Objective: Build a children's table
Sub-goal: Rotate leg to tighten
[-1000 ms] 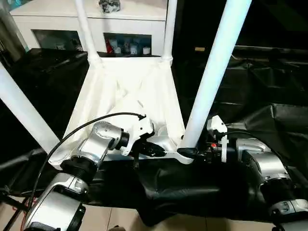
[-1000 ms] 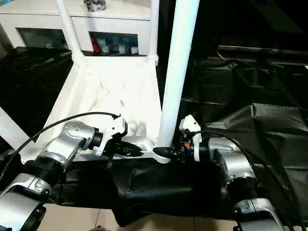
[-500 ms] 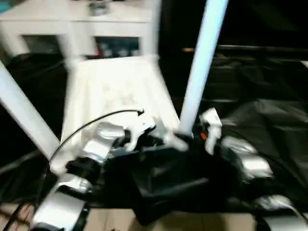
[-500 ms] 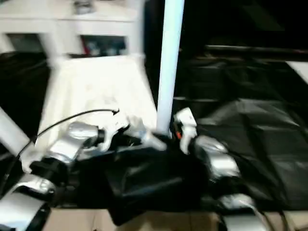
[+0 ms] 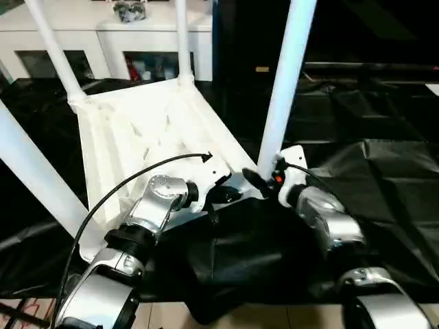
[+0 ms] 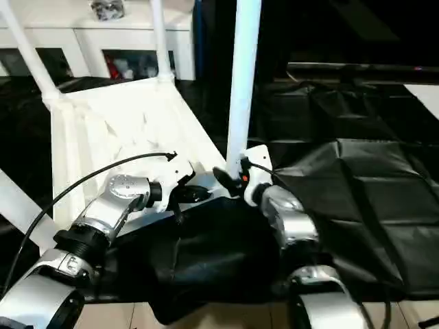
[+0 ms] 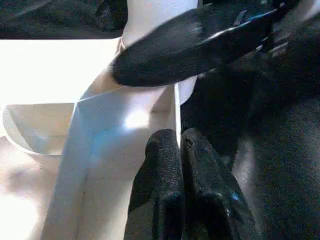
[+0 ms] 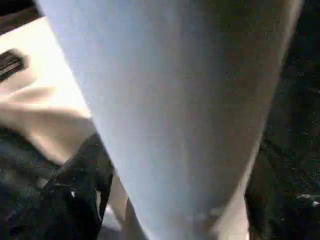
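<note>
White table top [image 5: 147,130] turned, right hand [image 5: 255,179] shifted

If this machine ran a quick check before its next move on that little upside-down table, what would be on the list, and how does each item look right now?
1. Table top upside down, ribs up: ok.
2. Four legs standing in the corners: ok; near right leg is upright.
3. That leg fully seated in its socket: cannot tell.
4. Left gripper jaws shut, at the top's near rim: ok.
5. Right gripper at the leg's base; whether it grips: cannot tell.
6. Black sheet away from the socket: cannot tell.
</note>
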You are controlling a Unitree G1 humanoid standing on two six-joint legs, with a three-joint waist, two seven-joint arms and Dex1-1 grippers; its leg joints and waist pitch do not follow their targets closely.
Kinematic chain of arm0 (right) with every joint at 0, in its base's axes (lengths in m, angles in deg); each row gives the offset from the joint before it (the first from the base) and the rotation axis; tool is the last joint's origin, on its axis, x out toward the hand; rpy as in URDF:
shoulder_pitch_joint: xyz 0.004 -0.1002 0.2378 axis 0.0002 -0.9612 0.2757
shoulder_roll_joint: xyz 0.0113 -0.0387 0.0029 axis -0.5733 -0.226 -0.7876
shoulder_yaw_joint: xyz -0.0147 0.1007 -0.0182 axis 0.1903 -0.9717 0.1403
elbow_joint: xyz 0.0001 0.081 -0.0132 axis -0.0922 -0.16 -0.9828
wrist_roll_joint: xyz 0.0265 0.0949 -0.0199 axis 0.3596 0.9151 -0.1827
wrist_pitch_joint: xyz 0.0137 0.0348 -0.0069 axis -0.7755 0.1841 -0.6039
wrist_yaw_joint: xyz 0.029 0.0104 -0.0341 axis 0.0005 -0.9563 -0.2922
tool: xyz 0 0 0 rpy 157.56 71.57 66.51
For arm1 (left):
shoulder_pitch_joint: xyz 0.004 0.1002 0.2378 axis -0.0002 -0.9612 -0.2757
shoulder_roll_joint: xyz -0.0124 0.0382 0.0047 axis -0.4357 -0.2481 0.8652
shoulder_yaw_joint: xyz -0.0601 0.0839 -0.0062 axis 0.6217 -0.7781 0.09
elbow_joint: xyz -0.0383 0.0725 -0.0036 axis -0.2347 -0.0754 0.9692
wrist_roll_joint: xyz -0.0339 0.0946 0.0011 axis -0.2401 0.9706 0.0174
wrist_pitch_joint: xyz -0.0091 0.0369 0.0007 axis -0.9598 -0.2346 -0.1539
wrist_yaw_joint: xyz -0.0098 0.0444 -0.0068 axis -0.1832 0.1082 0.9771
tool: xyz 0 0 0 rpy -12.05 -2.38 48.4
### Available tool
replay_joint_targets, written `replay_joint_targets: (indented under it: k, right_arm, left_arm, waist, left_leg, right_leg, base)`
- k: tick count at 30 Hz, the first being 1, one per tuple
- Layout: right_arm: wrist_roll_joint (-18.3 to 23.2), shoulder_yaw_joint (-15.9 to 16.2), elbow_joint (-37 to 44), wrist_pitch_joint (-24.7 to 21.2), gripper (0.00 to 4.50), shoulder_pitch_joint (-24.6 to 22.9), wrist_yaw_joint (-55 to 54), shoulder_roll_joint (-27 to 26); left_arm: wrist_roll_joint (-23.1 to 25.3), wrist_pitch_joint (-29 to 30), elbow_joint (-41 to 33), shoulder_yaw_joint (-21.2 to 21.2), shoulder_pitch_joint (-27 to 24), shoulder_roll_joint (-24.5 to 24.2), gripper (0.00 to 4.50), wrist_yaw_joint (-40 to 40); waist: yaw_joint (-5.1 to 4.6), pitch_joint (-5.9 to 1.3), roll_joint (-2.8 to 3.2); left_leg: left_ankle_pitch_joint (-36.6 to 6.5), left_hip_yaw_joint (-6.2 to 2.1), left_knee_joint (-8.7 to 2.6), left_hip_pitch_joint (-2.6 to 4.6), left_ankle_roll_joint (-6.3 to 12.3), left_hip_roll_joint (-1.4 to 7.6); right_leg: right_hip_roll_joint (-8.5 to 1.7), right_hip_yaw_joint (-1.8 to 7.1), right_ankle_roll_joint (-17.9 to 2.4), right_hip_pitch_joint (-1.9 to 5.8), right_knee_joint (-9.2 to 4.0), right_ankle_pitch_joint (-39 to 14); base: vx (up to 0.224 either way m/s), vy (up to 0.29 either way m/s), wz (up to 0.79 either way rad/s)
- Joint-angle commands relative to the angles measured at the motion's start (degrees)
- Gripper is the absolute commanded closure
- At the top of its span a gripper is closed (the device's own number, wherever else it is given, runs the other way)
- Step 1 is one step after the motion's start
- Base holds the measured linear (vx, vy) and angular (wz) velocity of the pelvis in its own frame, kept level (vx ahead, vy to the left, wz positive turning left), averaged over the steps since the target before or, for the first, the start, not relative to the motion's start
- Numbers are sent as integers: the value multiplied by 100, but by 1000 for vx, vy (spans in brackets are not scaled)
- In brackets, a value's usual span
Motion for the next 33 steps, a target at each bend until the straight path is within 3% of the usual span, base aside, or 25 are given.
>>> replay_joint_targets:
  k: [1,5,8,10,13,17,18,21,27,33]
  right_arm:
    - [161,380,410,-176,94,-386,1049,246]
    - [315,395,828,-282,94,-636,1720,702]
    - [428,324,1074,-385,94,-818,2143,1144]
    - [453,301,1132,-416,94,-863,2250,1259]
    - [674,-116,1321,-637,94,-1080,2584,1968]
    - [808,-379,1317,-724,94,-1130,2583,2204]
    - [891,-517,1330,-749,94,-1156,2540,2295]
    - [969,-711,1304,-754,94,-1152,2375,2340]
    - [892,-910,1211,-647,94,-1072,1541,2094]
    - [676,-1106,728,-331,94,-711,-93,1278]
  left_arm:
    - [-100,-189,-45,-163,68,35,450,-234]
    - [-72,-266,18,-146,95,-50,450,-355]
    - [-110,-400,37,-161,93,-145,450,-608]
    - [-129,-435,40,-173,91,-171,450,-681]
    - [-219,-580,-26,-270,44,-370,450,-1199]
    - [-237,-656,-61,-317,15,-452,450,-1405]
    - [-252,-706,-68,-340,0,-492,450,-1530]
    - [-276,-772,-92,-366,-21,-540,450,-1686]
    - [-478,-816,-280,-417,-113,-642,450,-2155]
    - [-664,-588,-600,-459,-309,-767,450,-2571]
  waist:
    - [36,-330,-32]
    - [165,-317,-48]
    - [185,-303,-75]
    - [197,-305,-79]
    - [225,-315,-90]
    - [224,-326,-95]
    - [221,-323,-71]
    - [213,-326,-77]
    - [229,-343,-65]
    - [215,-343,-72]
  left_leg:
    - [-968,82,-304,-6,542,8]
    - [-1022,93,-307,-1,581,31]
    - [-1154,95,-313,6,514,17]
    - [-1122,90,-312,-12,516,25]
    - [-989,85,-297,-20,570,22]
    - [-829,89,-275,-51,637,9]
    - [-844,85,-278,-56,633,8]
    - [-846,86,-273,-48,625,13]
    - [-683,97,-265,-29,593,18]
    - [-732,103,-291,1,396,29]
  right_leg:
    - [-199,191,-1468,332,-350,-498]
    - [-204,186,-1470,329,-349,-636]
    - [-206,182,-1337,319,-403,-1088]
    - [-211,187,-1318,324,-390,-1093]
    - [-211,186,-1273,337,-388,-1017]
    - [-204,162,-1356,337,-360,-812]
    - [-207,157,-1352,337,-367,-867]
    - [-209,155,-1337,328,-379,-987]
    - [-198,162,-1461,317,-320,-585]
    - [-208,175,-1432,289,-310,-755]
  base:
    - [0,0,0]
    - [0,0,0]
    - [0,0,0]
    - [0,0,0]
    - [0,0,0]
    - [0,0,0]
    - [0,0,0]
    - [0,0,0]
    - [0,0,0]
    - [0,0,0]
